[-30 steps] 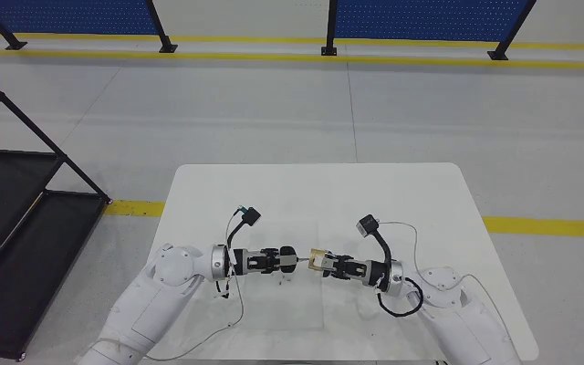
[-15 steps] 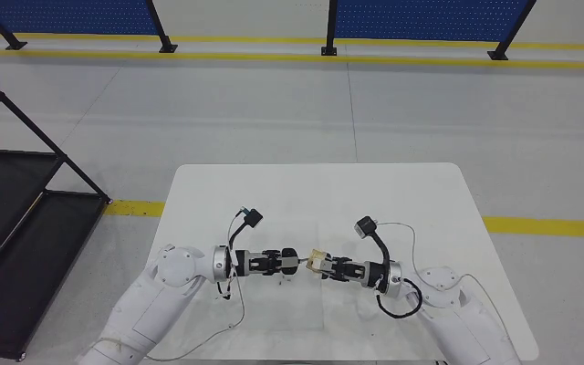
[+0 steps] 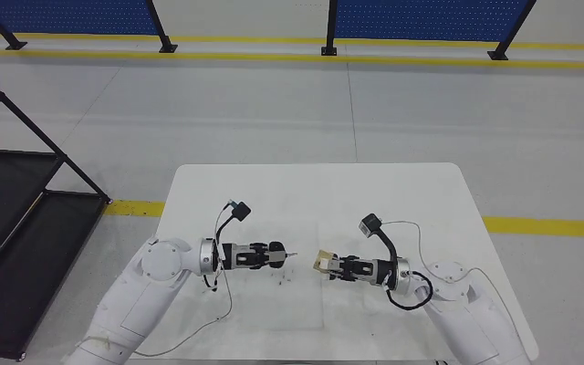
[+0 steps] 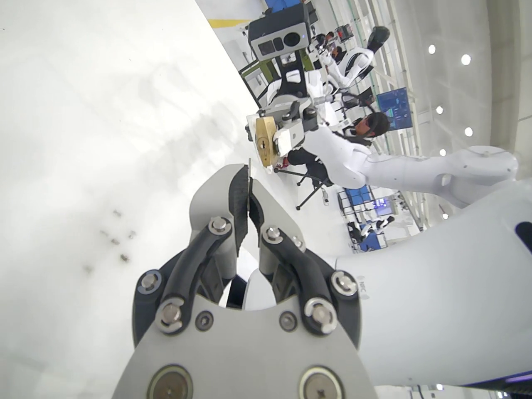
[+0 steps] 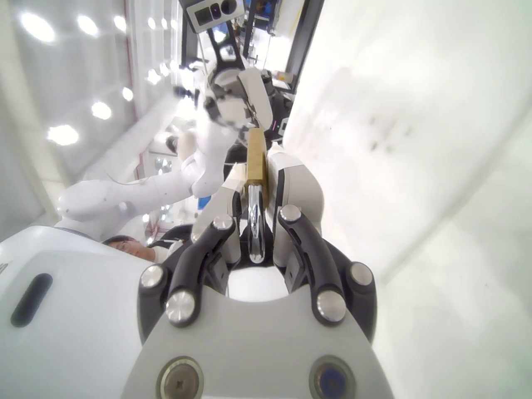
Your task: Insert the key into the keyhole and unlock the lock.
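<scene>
In the top view both arms hover over the middle of the white table [image 3: 411,201], pointing at each other. My left gripper [image 3: 279,253] is shut on a thin metal key [image 3: 290,251], whose blade sticks out toward the lock. In the left wrist view the key [image 4: 250,170] shows edge-on between the black pads [image 4: 239,193]. My right gripper [image 3: 333,265] is shut on a brass padlock [image 3: 321,263]. The padlock's keyhole face [image 4: 265,145] looks toward the key, with a small gap between them. In the right wrist view the brass body [image 5: 256,159] and steel shackle [image 5: 254,217] sit between the fingers.
Several small dark specks [image 3: 278,276] lie on the table just below the key. A black rack [image 3: 36,219] stands on the floor to the table's left. Blue barriers [image 3: 420,18] line the far floor.
The left gripper has drawn back to the left with the key, and the right gripper with the padlock has shifted slightly right. Key tip and padlock, close together before, now stand apart.
</scene>
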Controlling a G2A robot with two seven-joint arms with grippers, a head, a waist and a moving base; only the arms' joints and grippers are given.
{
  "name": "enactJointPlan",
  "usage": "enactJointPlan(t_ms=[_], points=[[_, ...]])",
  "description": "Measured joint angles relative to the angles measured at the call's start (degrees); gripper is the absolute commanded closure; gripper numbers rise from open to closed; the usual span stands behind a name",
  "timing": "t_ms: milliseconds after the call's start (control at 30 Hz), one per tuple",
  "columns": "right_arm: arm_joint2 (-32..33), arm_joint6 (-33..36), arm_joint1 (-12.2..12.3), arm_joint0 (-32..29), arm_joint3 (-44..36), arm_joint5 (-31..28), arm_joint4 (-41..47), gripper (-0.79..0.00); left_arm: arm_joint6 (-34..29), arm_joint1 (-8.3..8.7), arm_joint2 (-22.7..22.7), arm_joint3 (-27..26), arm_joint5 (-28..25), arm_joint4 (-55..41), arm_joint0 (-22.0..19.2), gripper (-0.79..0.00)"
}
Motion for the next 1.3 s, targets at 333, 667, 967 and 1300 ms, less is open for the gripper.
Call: enactJointPlan(t_ms=[333, 667, 967, 1300], points=[[0.0, -0.1, 0.0, 0.0, 0.0, -0.1, 0.0, 0.0, 0.3, 0.16, -0.6, -0.1, -0.3, 1.0, -0.4, 0.0], [0.0, -0.1, 0.0, 0.0, 0.0, -0.1, 0.0, 0.0, 31.2, 0.04, -3.5, -2.5, -12.6, 47.2, 1.5, 0.0], [0.0, -0.1, 0.0, 0.0, 0.0, -0.1, 0.0, 0.0, 69.9, 0.08, -1.6, -3.2, -8.6, 93.4, 3.9, 0.0], [0.0, -0.1, 0.0, 0.0, 0.0, -0.1, 0.0, 0.0, 94.5, 0.92, 0.8, 3.1, -6.3, 114.5, 1.5, 0.0]])
